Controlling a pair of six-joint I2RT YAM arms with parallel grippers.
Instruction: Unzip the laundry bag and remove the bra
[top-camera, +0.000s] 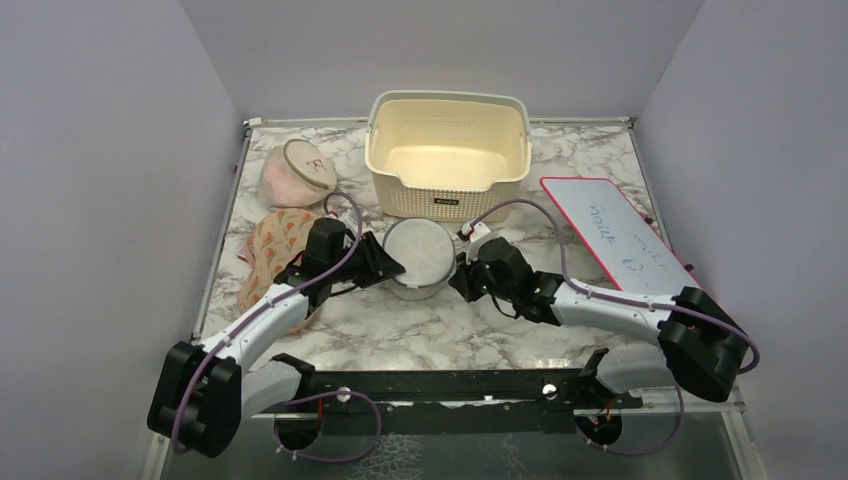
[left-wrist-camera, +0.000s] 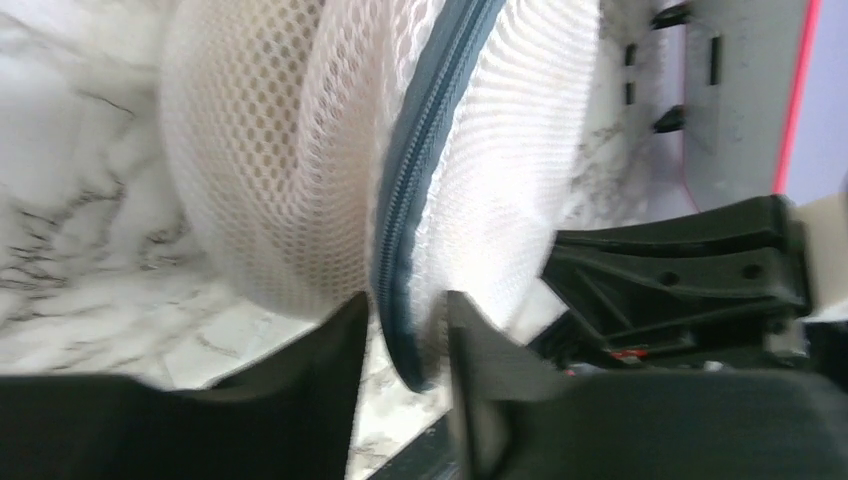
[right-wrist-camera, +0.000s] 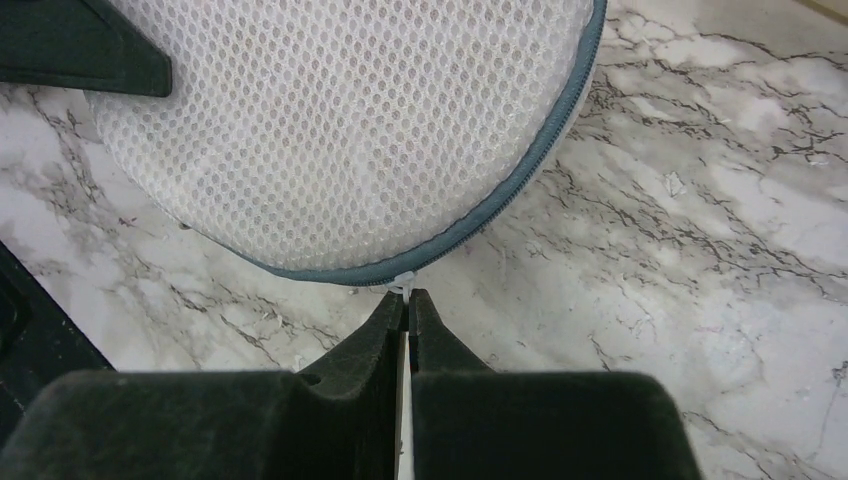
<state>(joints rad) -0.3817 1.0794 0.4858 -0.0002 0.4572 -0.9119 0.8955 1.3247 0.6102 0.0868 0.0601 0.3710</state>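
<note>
On the marbled counter (top-camera: 500, 330) the round white mesh laundry bag (top-camera: 418, 255), grey-zipped, lies between the arms: right jaws clenched on its white zip pull (right-wrist-camera: 401, 287), left jaws slightly parted astride the rim.

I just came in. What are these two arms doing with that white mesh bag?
Both arms are working on the laundry bag in the middle of the table. The right gripper has its jaws shut on the small white zip pull. The left gripper has its jaws astride the grey zip rim; whether they pinch it is unclear. The zip looks closed.
</note>
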